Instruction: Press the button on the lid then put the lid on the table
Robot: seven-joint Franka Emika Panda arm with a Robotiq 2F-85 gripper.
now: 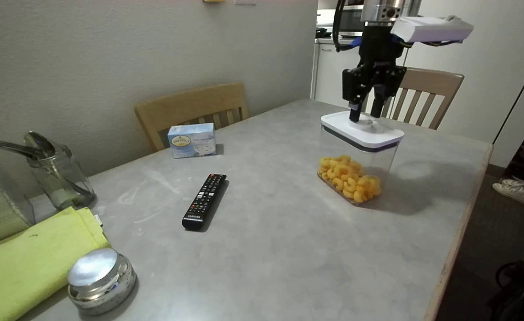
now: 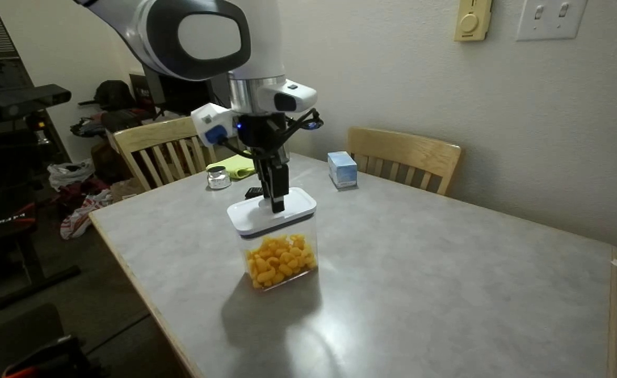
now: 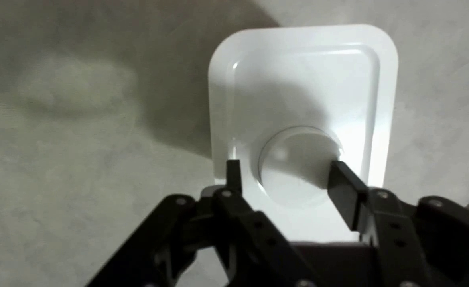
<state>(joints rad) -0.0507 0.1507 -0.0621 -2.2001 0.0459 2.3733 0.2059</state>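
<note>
The white lid (image 3: pixel 306 63) sits on a clear container (image 1: pixel 386 167) of yellow pasta, which stands upright on the grey table (image 1: pixel 262 267). At the lid's centre is the round white button (image 3: pixel 294 171), partly in shadow. My gripper (image 3: pixel 283 169) points straight down over it, jaws apart. In the wrist view the right finger (image 3: pixel 344 195) overlaps the button's right edge, while a gap shows between the button and the left finger (image 3: pixel 233 175). Both fingertips hang close to the lid in an exterior view (image 1: pixel 365 117); whether they touch it I cannot tell.
A black remote (image 1: pixel 205 200) and a blue tea box (image 1: pixel 193 141) lie farther along the table. Beyond them are a silver tin (image 1: pixel 101 281), a yellow-green cloth (image 1: pixel 34 263) and a glass jar (image 1: pixel 61 178) with cutlery. Wooden chairs (image 2: pixel 408 160) stand at the table's sides.
</note>
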